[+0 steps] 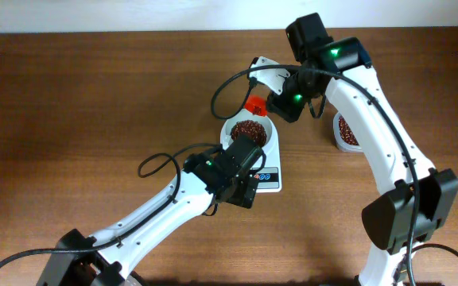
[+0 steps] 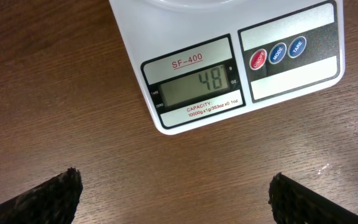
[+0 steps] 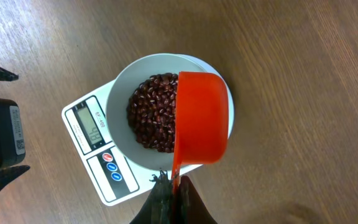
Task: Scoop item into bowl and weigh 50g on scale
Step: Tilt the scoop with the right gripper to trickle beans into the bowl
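Orange scoop [image 3: 201,118], pinched by its handle in the right fingers [image 3: 191,205], is held tilted over the white bowl [image 3: 122,93] of beans [image 3: 151,118] on the scale [image 2: 166,31]; left fingers [image 2: 48,196], spread above the desk [image 2: 55,93], apparently keep the display [image 2: 194,87], reading 48, in view

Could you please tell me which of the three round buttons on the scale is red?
The button nearest the display of the scale, leftmost in the left wrist view; the middle button and the end button are blue.
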Tool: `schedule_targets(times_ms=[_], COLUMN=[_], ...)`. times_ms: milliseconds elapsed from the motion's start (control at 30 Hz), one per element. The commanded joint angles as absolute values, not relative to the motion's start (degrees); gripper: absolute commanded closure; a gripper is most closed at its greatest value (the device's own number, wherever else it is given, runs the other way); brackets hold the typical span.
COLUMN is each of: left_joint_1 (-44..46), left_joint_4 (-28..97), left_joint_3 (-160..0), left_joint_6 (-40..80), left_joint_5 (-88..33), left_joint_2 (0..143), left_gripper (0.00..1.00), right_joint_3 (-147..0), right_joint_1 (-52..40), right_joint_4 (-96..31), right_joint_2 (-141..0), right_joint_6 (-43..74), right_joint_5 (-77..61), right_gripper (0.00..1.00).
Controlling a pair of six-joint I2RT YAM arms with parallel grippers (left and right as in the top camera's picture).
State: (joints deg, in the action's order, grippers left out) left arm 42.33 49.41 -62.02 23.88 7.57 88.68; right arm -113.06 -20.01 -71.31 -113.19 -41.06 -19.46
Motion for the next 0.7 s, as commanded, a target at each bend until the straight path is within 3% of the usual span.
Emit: schedule_targets(times_ms=[0, 667], left_joint_1=[42.5, 42.5], left_joint_4=[49.3, 49.3], left_joint_3=[-61.8, -61.8], left_joint_6=[24.8, 24.8], left_joint_5=[8.2, 8.2], left_joint_2=[88.6, 88.6], left_gripper=[0.01, 0.01], right_joint_3=[-114.2, -114.2], right_joint_1=[-21.0, -21.5], right_joint_4=[-70.7, -69.5], right_joint_2=[-111.1, -111.1], right_joint_6=[-40.4, -38.7], right_joint_5=[-17.2, -16.8], right_gripper=[0.96, 0.96])
